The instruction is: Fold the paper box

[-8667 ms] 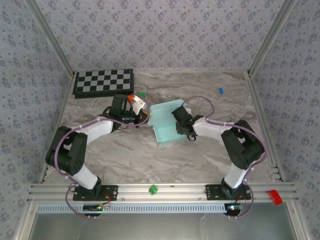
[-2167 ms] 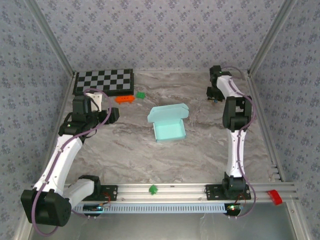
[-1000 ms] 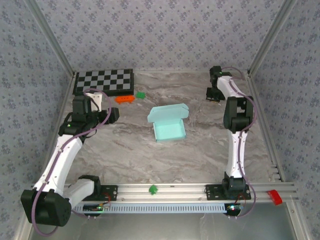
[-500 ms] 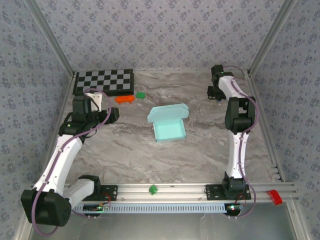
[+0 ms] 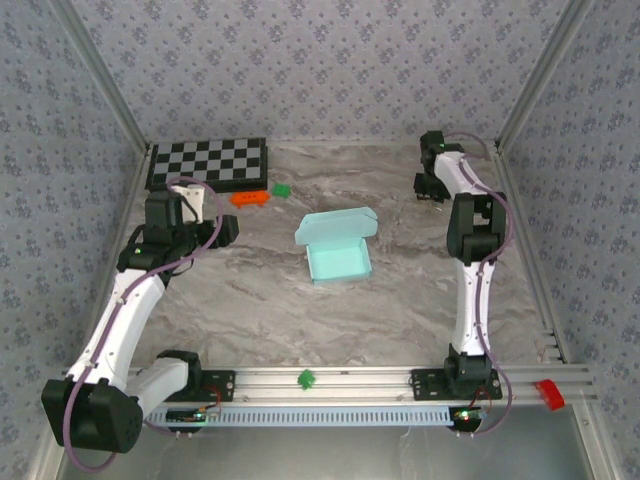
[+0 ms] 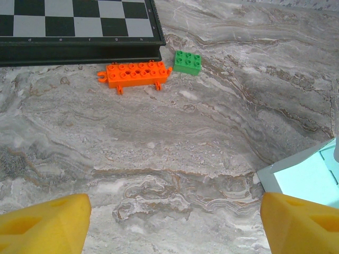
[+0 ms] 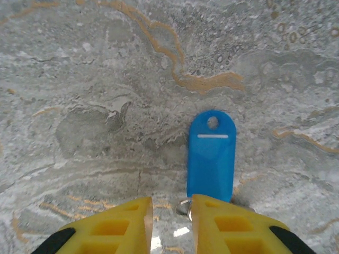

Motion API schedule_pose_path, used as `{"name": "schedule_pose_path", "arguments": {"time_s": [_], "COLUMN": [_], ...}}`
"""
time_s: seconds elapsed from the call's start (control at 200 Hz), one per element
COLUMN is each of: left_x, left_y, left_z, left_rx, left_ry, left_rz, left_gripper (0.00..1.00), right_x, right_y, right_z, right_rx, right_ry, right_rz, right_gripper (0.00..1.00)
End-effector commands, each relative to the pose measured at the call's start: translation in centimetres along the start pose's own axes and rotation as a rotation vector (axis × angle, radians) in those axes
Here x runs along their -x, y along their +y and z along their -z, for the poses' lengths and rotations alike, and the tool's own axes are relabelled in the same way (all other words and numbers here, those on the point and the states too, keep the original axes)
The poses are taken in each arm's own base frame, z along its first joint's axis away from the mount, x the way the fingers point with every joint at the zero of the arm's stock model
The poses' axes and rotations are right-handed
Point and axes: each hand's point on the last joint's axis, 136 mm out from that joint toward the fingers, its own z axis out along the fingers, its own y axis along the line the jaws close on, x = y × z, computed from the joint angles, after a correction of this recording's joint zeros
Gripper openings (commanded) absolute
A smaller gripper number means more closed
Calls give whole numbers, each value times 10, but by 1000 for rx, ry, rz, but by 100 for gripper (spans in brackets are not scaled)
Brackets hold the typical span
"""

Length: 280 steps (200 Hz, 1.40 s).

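Mint-blue paper box point(image 5: 340, 263), top view: on the marble worktop point(image 5: 250, 300) with its lid flap raised at the far side. It lies between the two end effectors and well apart from both.
Left end effector point(image 5: 228, 230), top view: to the left of the box and pointed toward it.
Right end effector point(image 5: 428, 190), top view: at the far right of the worktop, beyond the box and to its right.
Checkerboard point(image 5: 208, 163), top view: beyond the left end effector, in the far left corner.
Bricks, top view: an orange brick point(image 5: 250, 198) and a green brick point(image 5: 282, 188) lie beyond the left end effector, just in front of the board.
Left end effector point(image 6: 175, 203), left wrist view: yellow fingers spread wide with bare worktop between them and nothing held.
Paper box point(image 6: 302, 180), left wrist view: one pale corner just ahead of the right-hand finger, not touching it.
Bricks, left wrist view: well ahead of the fingers, with the orange one just beside the board's edge and the green one at its end.
Right end effector point(image 7: 171, 209), right wrist view: fingers parted by a narrow gap.
Blue key tag point(image 7: 211, 156), right wrist view: flat on the worktop just ahead of the right-hand finger, with its metal ring point(image 7: 183, 206) in the gap and not clamped.
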Motion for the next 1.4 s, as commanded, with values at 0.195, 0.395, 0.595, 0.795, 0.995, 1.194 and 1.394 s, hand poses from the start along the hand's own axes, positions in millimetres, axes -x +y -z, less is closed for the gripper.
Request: {"name": "schedule_pose_path", "arguments": {"time_s": [0.195,0.395,0.595,0.795,0.995,1.194,1.394], "left_x": [5,6,6,6,6,6,6], "left_y": [-3,-3,-3,-3,-3,-3,-3], "left_z": [6,6,6,6,6,6,6], "left_rx": [-21,-21,-21,-21,-23,-24,-24], "left_ry": [-33,-34,-34,-35,-33,-33,-33], "left_rz": [-3,-3,-1,-2,0,2,2], "left_gripper": [83,83,83,83,83,83,83], "right_x": [-9,-14,-21,-23,-17,-10,-11], "right_y": [-7,-6,-2,7,18,22,19], "right_z": [-15,-15,-16,-8,13,45,70], "right_rx": [-42,-35,-21,30,114,181,225], "right_ry": [65,81,100,92,47,-27,-79], "right_rz": [2,6,14,17,5,-10,-31], "right_gripper": [27,24,18,3,0,0,0]}}
